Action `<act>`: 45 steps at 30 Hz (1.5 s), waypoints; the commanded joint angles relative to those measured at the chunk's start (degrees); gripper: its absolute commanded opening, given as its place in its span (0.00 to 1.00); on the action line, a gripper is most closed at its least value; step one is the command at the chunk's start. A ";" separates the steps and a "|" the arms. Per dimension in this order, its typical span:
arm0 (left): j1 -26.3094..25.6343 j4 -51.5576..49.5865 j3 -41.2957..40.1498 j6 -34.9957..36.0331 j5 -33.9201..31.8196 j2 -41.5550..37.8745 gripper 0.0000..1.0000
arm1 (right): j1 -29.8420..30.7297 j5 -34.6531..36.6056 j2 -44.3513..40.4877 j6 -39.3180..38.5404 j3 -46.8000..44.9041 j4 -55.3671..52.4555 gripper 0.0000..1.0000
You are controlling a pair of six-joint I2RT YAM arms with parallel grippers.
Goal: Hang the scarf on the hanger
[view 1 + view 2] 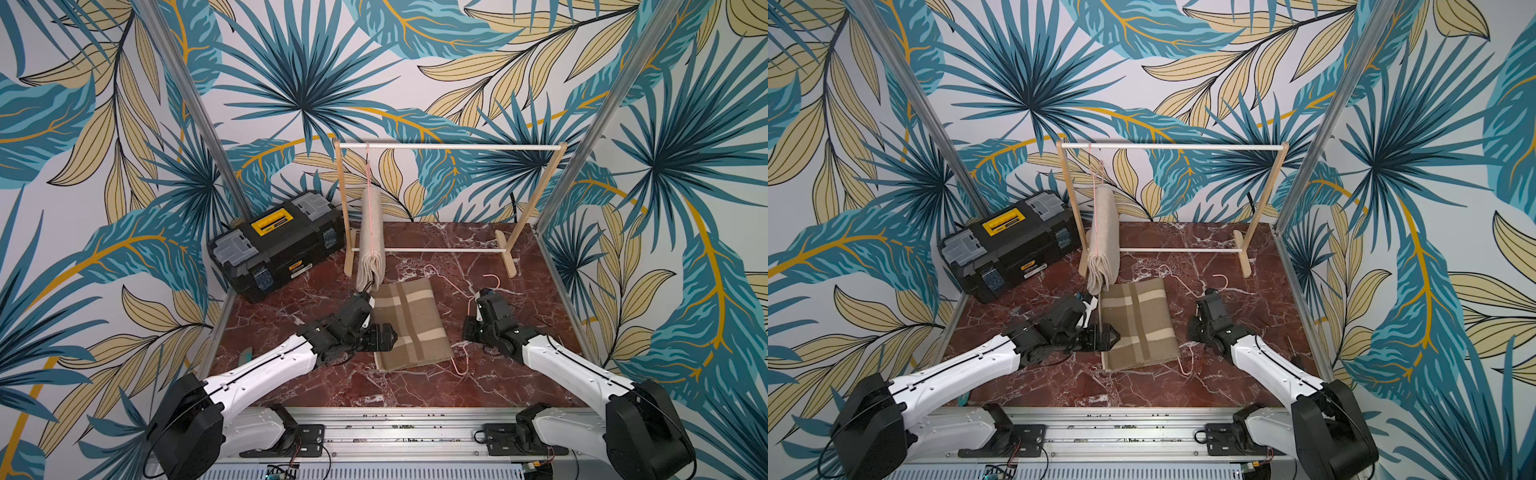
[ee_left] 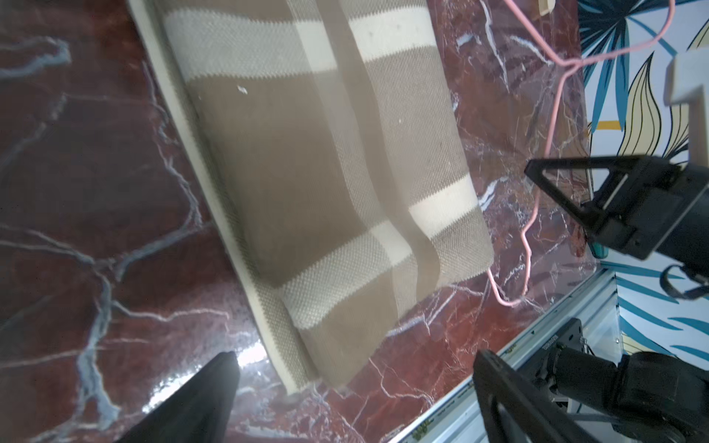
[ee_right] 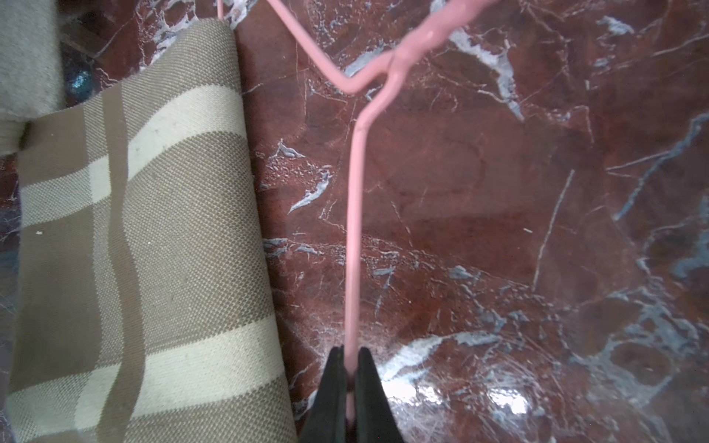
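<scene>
1. Both top views show a red marble desk with a light wooden clothes rack at the back.
2. Folded tan-and-cream plaid scarf lies flat mid-desk, covering part of a pink wire hanger.
3. Right claw pinches the hanger's wire. Left claw gapes wide and empty at the scarf's edge.
4. Lifting the hanger and hooking it on the rack appear undone.

I see the plaid scarf folded into a flat rectangle, tan with cream stripes, lying on the marble near the middle of the table. The pink wire hanger sits along its right edge, hooked end toward the far side. Part of the wire runs under the scarf, and a bent corner pokes out past the scarf's near right corner.
</scene>
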 commanded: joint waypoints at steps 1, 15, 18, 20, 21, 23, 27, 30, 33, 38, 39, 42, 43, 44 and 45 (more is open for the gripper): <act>-0.99 1.37 -2.59 -6.33 -4.12 -0.15 0.97 | -0.29 -0.55 0.37 -1.06 0.96 1.45 0.00; -8.18 9.27 -0.13 -9.70 -4.56 12.28 0.48 | -0.29 -0.41 -0.09 -2.16 1.30 -0.22 0.00; -8.22 7.69 -1.63 -10.86 -5.14 11.50 0.49 | -0.29 -0.44 0.06 -2.44 1.56 -0.45 0.00; -8.22 6.84 -2.24 -10.99 -6.01 10.51 0.53 | -0.29 -0.57 0.23 -2.47 1.64 -0.29 0.00; -8.26 6.82 -2.38 -10.88 -6.40 10.02 0.54 | -0.29 -0.64 0.31 -2.47 1.51 -0.01 0.00; -8.21 6.81 -1.98 -10.28 -6.60 10.36 0.55 | -0.26 -1.03 0.58 -2.36 1.48 0.26 0.00; -8.22 7.51 -0.47 -9.42 -5.06 13.97 0.52 | -0.29 -1.13 0.25 -2.16 1.53 0.12 0.00; -8.38 4.46 -0.06 -9.39 -3.96 14.70 0.51 | -0.28 -0.82 -0.26 -2.19 1.58 -0.62 0.00; -8.48 2.13 -1.27 -9.15 -5.72 11.56 0.51 | -0.24 -0.89 -0.63 -1.99 1.37 -0.60 0.00; -8.11 5.48 -1.11 -8.18 -5.24 13.29 0.45 | -0.26 -1.42 -0.02 -1.43 1.30 0.18 0.00; -8.12 5.98 -0.83 -8.24 -4.50 14.53 0.41 | -0.28 -1.51 -0.09 -1.33 1.33 0.19 0.00; -8.29 11.05 -0.66 -8.43 -2.89 17.79 0.34 | -0.27 -1.07 -0.62 -1.44 1.38 -0.57 0.00; -8.30 11.29 -0.60 -8.38 -2.61 18.43 0.34 | -0.26 -0.92 -0.88 -1.34 1.44 -0.80 0.00; -8.30 11.24 -0.55 -8.23 -2.26 18.82 0.34 | -0.23 -0.74 -1.08 -1.37 1.37 -0.97 0.00; -8.31 11.21 -0.67 -8.02 -1.95 18.94 0.31 | -0.26 -0.66 -1.31 -1.44 1.35 -1.08 0.00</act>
